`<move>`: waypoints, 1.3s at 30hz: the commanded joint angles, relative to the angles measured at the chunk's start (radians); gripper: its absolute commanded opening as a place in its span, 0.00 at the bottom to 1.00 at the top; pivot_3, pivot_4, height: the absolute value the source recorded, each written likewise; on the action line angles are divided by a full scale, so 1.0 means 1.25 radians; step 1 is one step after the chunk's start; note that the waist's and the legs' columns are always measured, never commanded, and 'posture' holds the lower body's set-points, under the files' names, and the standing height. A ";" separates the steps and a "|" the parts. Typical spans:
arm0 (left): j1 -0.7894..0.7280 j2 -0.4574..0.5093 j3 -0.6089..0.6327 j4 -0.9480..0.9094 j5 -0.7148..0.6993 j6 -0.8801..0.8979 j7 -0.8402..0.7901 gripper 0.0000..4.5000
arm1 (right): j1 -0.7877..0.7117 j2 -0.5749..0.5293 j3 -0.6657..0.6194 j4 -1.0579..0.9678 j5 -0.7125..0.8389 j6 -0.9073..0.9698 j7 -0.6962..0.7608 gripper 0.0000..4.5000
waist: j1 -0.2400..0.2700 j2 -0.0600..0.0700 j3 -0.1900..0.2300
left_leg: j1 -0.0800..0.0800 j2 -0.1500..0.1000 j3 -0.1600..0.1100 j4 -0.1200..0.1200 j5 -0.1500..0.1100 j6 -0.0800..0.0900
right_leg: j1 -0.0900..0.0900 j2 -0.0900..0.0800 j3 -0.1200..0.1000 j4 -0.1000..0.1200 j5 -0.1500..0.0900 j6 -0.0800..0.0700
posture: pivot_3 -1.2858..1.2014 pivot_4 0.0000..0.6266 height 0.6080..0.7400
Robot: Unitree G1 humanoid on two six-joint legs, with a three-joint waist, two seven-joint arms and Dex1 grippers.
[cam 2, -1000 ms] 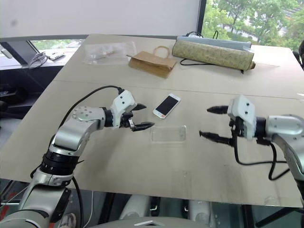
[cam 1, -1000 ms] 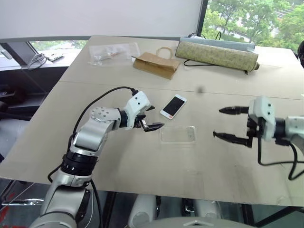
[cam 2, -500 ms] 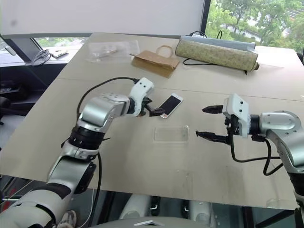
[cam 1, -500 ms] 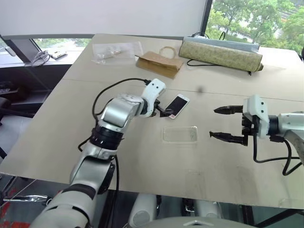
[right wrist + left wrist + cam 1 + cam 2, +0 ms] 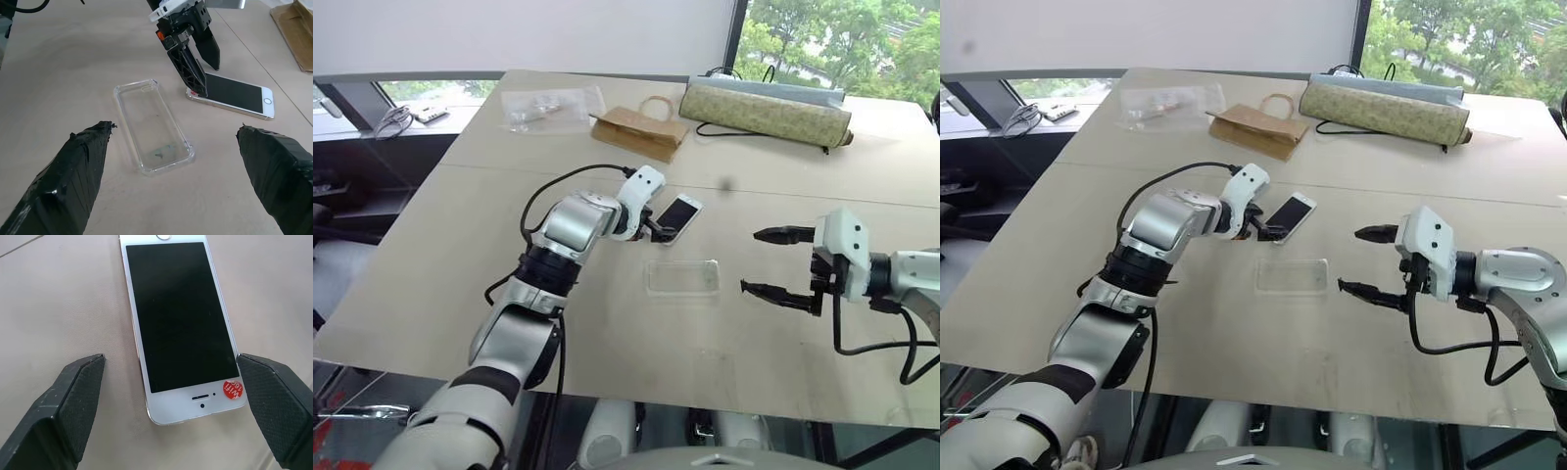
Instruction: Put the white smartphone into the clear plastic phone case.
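The white smartphone [image 5: 677, 213] lies flat and screen up on the tan table [image 5: 607, 333], with a red sticker near its close end. My left gripper [image 5: 658, 227] is open and angled down at that end; in the left wrist view its fingers straddle the white smartphone [image 5: 181, 318] without touching it. The clear plastic phone case [image 5: 682, 276] lies open side up, just nearer to me than the phone and apart from it. My right gripper [image 5: 750, 260] hovers open to the right of the case, holding nothing. The right wrist view shows the case [image 5: 152, 125], the phone [image 5: 234, 95] and the left gripper [image 5: 209, 81].
At the far side of the table lie a brown paper bag [image 5: 636, 132], a long rolled mat [image 5: 764, 108] with a black cable, and a crinkled clear plastic bag [image 5: 548, 106]. The table's left edge drops off toward a window ledge [image 5: 401, 117].
My left gripper has swung forward and to the right, from beside the case to the phone's near end. The right gripper has moved slightly left, toward the case, staying open.
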 commanded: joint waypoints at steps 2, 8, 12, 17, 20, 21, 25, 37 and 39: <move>-0.008 -0.002 -0.005 -0.016 0.000 -0.009 -0.009 0.99 | -0.001 -0.015 -0.043 -0.028 0.018 0.014 -0.016 1.00 | 0.000 0.000 0.000 | 0.000 0.000 0.000 0.000 0.000 0.000 | 0.000 0.000 0.000 0.000 0.000 0.000 | 0.52 0.24 1.00; 0.038 0.033 0.016 -0.089 -0.006 -0.022 -0.007 0.99 | -0.043 -0.019 -0.008 0.009 -0.040 0.036 -0.073 1.00 | -0.005 0.000 0.000 | 0.000 0.000 0.000 0.000 0.000 0.000 | 0.000 0.000 0.000 0.000 0.000 0.000 | 0.52 0.24 1.00; 0.067 0.050 0.010 -0.120 -0.005 -0.012 -0.001 0.99 | -0.108 -0.012 0.029 0.060 -0.047 0.022 -0.042 1.00 | -0.006 0.000 0.000 | 0.001 0.000 0.000 0.000 0.000 0.000 | 0.000 0.000 0.001 0.000 0.000 0.000 | 0.52 0.24 1.00; 0.060 0.037 0.012 -0.108 -0.007 -0.006 0.014 0.99 | -0.147 0.005 0.074 0.105 -0.082 -0.009 -0.033 1.00 | -0.005 0.000 0.000 | 0.000 0.000 0.000 0.000 0.000 0.000 | 0.000 0.000 0.001 0.000 0.000 0.000 | 0.52 0.24 1.00; 0.063 0.035 -0.006 -0.101 -0.005 -0.008 0.007 0.99 | -0.154 0.013 0.086 0.107 -0.092 -0.015 -0.030 1.00 | -0.005 0.000 0.000 | 0.000 0.000 0.000 0.000 0.000 0.000 | 0.000 0.000 0.001 0.000 0.000 0.000 | 0.52 0.24 1.00; 0.063 0.035 -0.010 -0.096 -0.003 -0.009 0.006 0.99 | -0.154 0.015 0.089 0.107 -0.094 -0.016 -0.031 1.00 | -0.005 0.000 0.000 | 0.000 0.000 0.000 0.000 0.000 0.000 | 0.000 0.000 0.001 0.000 0.000 0.000 | 0.52 0.24 1.00; 0.050 0.040 -0.028 -0.063 0.006 -0.009 -0.004 0.99 | -0.165 0.021 0.097 0.088 -0.090 0.004 -0.036 1.00 | -0.004 0.000 0.000 | 0.000 0.000 0.000 0.000 0.000 0.000 | 0.000 0.000 0.001 0.000 0.000 0.000 | 0.52 0.24 1.00; 0.032 -0.026 -0.019 -0.084 0.033 0.050 0.093 0.99 | -0.145 0.051 0.099 0.056 -0.090 0.015 -0.051 1.00 | -0.007 0.000 0.000 | 0.000 0.000 0.000 0.001 -0.001 0.001 | 0.000 0.000 0.001 0.000 0.000 0.000 | 0.52 0.24 1.00; 0.030 -0.033 -0.037 -0.072 0.041 0.059 0.101 0.99 | -0.134 0.052 0.099 0.054 -0.097 0.009 -0.049 1.00 | -0.006 0.000 0.000 | 0.000 0.000 0.000 0.001 -0.001 0.001 | 0.000 0.000 0.001 0.001 0.000 0.000 | 0.52 0.24 1.00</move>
